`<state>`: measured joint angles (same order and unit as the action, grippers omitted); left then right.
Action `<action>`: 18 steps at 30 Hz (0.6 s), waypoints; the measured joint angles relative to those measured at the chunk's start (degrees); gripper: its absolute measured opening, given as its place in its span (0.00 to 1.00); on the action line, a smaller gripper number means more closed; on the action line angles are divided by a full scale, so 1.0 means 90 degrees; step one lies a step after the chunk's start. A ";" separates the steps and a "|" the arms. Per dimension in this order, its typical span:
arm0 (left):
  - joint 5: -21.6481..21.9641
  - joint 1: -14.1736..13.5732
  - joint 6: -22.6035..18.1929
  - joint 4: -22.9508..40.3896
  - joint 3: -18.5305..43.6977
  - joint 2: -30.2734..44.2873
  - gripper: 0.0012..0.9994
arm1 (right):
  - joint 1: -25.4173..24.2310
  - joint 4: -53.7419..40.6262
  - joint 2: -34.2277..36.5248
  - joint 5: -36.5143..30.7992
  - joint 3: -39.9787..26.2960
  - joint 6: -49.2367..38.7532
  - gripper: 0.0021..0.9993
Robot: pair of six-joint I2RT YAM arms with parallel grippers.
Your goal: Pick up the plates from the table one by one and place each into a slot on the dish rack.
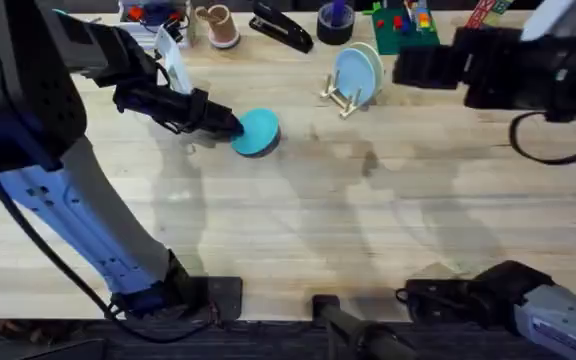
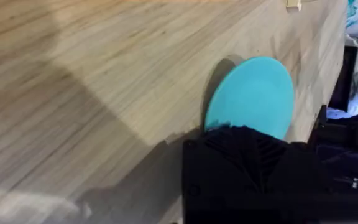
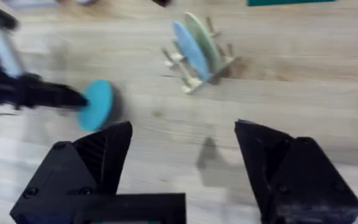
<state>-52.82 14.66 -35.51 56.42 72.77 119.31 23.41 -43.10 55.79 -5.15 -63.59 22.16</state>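
While turquoise plate (image 1: 258,131) is clamped at rim by left tool (image 1: 230,127), tilted above surface (image 1: 298,230), right tool (image 3: 182,165) is held released; two plates slotted in dish rack (image 1: 346,98).

Far edge clutter, well beyond the left end effector (image 1: 236,127): black stapler (image 1: 282,28), dark tape roll (image 1: 335,22), tan cup (image 1: 219,25), green block with coloured pieces (image 1: 405,27).
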 joint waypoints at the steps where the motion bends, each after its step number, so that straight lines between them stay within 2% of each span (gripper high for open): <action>1: 0.0000 0.0000 0.0000 -0.0002 0.0000 0.0000 0.04 | 0.0111 0.0062 0.0002 0.0000 0.0000 0.0210 0.99; 9: 0.0007 -0.0003 0.0000 0.0000 0.0002 0.0000 0.04 | 0.0794 0.0369 0.0505 -0.0002 -0.0024 0.1878 0.99; 18: 0.0012 -0.0005 0.0002 0.0000 0.0005 0.0000 0.04 | 0.1262 0.0916 0.1486 0.0140 -0.0024 0.2822 1.00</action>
<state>-52.71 14.61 -35.48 56.42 72.82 119.31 34.76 -34.86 69.16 -3.89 -63.81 47.56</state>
